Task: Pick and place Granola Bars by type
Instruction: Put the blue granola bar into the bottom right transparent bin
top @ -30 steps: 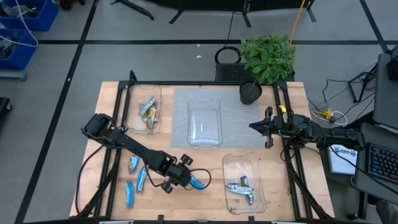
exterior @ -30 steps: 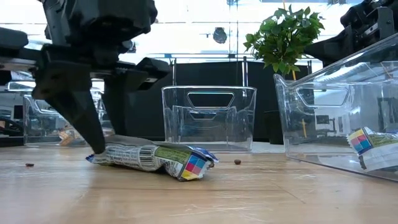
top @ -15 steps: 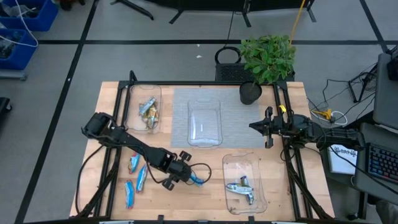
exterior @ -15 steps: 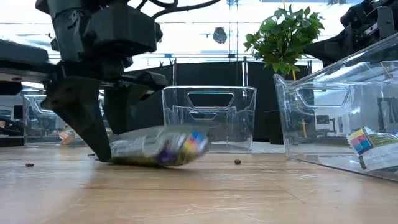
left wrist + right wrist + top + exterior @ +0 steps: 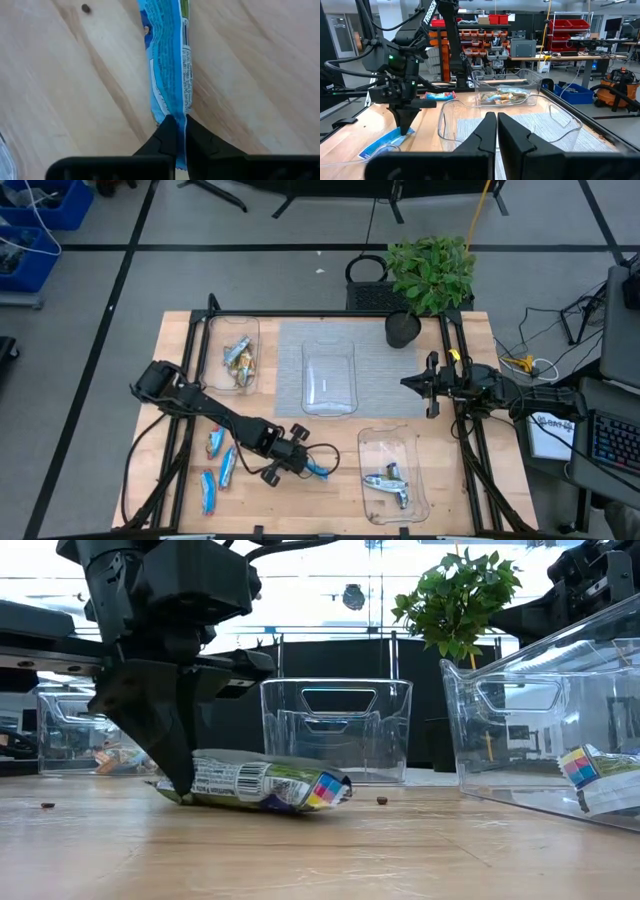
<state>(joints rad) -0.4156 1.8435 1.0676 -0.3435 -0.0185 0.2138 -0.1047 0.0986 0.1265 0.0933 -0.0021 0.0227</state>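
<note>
We are pinching the tail end of the shiny blue wrapped granola bar (image 5: pixel 169 65) with our left end effector (image 5: pixel 176 131), low on the near middle of the wooden counter (image 5: pixel 330 500), probably to lift it toward a clear plastic tray (image 5: pixel 329 377), while our right end effector (image 5: pixel 410 382) is waiting pressed together at the far right.

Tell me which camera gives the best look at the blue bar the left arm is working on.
The left wrist view: the blue bar fills it, its end pinched in the left tool. The high view shows it small, the low view shows its side with barcode, and the right wrist view shows it far off on the wood.
</note>
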